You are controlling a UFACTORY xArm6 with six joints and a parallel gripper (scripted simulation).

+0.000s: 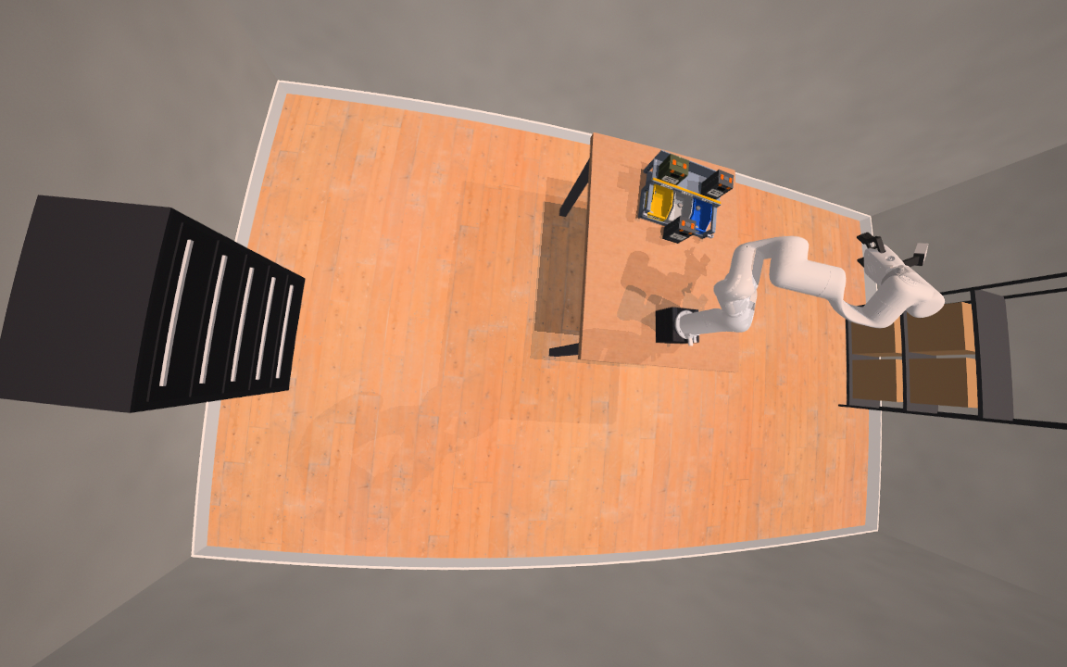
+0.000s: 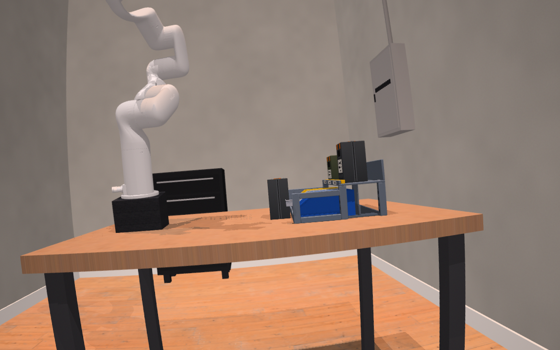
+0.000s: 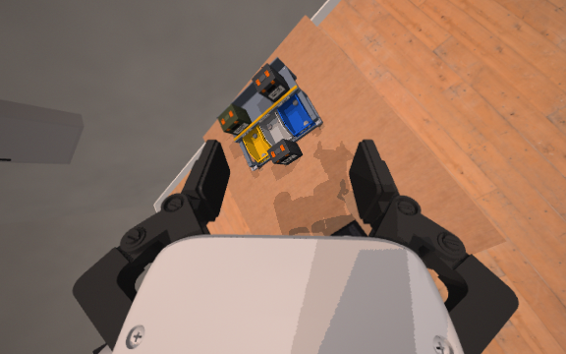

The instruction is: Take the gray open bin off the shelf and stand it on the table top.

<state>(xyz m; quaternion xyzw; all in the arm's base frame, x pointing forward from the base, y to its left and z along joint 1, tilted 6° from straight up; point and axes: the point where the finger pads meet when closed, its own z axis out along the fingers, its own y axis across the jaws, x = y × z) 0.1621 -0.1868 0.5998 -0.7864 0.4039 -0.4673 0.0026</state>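
The gray open bin (image 3: 277,132) (image 1: 683,198) sits in the middle of a low gray shelf on the wooden table, between a yellow bin (image 3: 255,144) and a blue bin (image 3: 294,114). In the overhead view the gray bin (image 1: 683,207) shows as a pale slot. In the side view the blue bin (image 2: 323,204) hides most of it. My gripper (image 3: 288,155) is open and empty, high above the table and far from the shelf. It shows in the overhead view (image 1: 871,240) beyond the table's edge and is out of the side view.
A black box (image 3: 285,151) stands on the table just in front of the shelf. A black box (image 3: 269,83) and a green box (image 3: 234,118) stand on the shelf's top. The arm's black base (image 1: 672,323) is on the table. A drawer cabinet (image 1: 139,307) and a rack (image 1: 993,348) stand on the floor.
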